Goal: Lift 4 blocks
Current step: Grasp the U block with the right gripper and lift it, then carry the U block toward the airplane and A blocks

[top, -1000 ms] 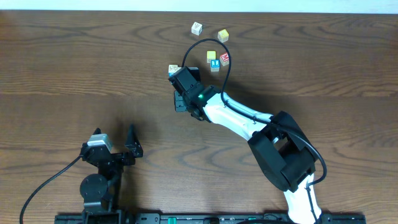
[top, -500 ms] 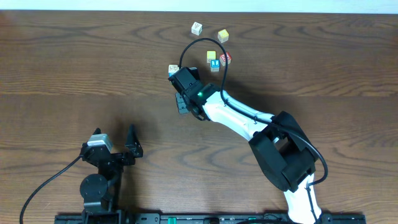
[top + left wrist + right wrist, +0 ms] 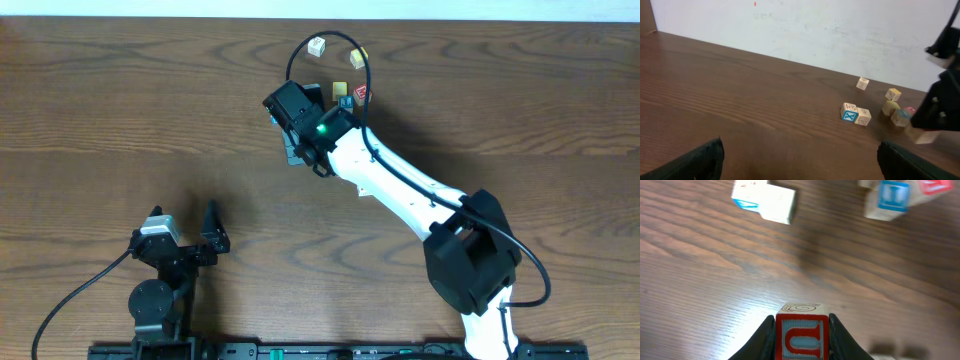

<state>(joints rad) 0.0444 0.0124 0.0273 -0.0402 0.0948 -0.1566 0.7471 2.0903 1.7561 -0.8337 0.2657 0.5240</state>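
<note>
Progress looks early: right gripper [image 3: 802, 341] pinches red-framed block [image 3: 802, 325], apparently clear of table [image 3: 690, 280]; blue-lettered block [image 3: 888, 197] and others seemingly pending. Left gripper [image 3: 183, 224] spread, idle.

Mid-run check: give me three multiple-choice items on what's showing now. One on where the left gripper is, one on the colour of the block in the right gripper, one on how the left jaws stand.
1. Where is the left gripper?
A. over the far blocks
B. at the near left of the table, apart from the loose blocks
C. against the right arm

2. What colour frames the letter on the alphabet block in the right gripper?
A. green
B. yellow
C. red

3. How do the left gripper's jaws stand?
A. open, empty
B. shut on a block
C. shut, empty

Answers:
1 B: the overhead view shows it low on the left, with the loose blocks at the far side.
2 C: the right wrist view shows a red frame between the fingers.
3 A: the left wrist view shows the fingers wide apart with only table between them.
</note>
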